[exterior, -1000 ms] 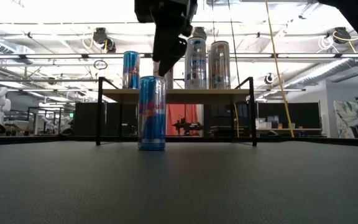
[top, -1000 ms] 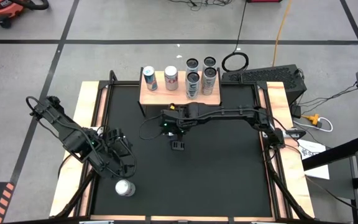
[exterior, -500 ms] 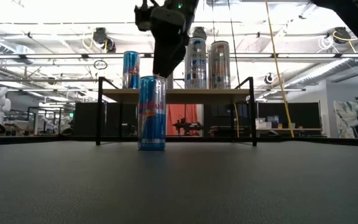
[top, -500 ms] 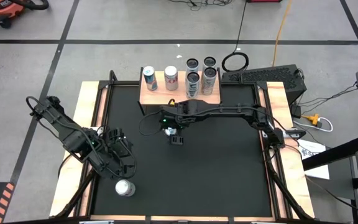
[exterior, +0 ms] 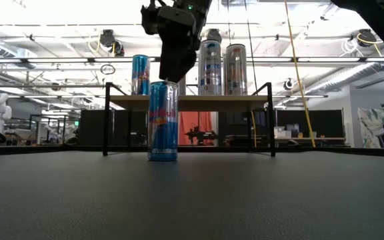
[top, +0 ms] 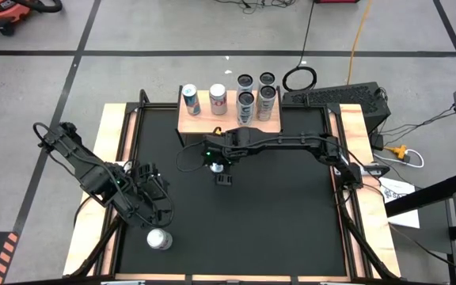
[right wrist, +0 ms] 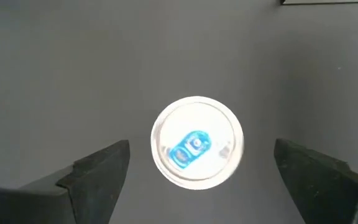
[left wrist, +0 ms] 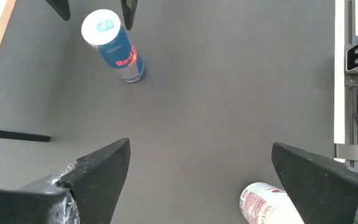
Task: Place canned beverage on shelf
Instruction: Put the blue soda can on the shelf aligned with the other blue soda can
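R arm (top: 275,143) shifted over blue can (right wrist: 197,142), fingers (right wrist: 95,171) apart.

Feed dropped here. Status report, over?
Right claw open, directly above upright Red Bull can. Left claw open, idle near second can. Shelf has room.

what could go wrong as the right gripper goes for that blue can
The right gripper hangs open directly above the upright blue can; the can is tall and narrow, so an off-centre descent could tip it. The shelf already carries several cans, so placing this one may knock a neighbour.
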`<state>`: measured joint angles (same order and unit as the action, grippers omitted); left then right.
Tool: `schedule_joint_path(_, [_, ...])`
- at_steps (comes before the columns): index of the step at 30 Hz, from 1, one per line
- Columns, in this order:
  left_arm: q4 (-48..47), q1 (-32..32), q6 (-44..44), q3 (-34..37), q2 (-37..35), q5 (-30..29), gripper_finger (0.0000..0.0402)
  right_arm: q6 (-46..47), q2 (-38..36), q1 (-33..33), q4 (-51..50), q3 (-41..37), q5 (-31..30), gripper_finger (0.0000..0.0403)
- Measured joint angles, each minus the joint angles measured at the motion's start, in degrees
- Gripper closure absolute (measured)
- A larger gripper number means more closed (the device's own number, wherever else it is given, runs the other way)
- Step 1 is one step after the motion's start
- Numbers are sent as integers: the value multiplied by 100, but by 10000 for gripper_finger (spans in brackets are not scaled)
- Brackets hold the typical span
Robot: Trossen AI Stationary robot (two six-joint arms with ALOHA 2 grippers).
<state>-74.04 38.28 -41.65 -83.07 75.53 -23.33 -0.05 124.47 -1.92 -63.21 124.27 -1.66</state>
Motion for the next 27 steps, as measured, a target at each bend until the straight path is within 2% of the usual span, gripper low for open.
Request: schedule_joint_path(27, [2, 0, 4, 0, 0, 4, 8, -63, 203, -1, 215, -199, 22, 23])
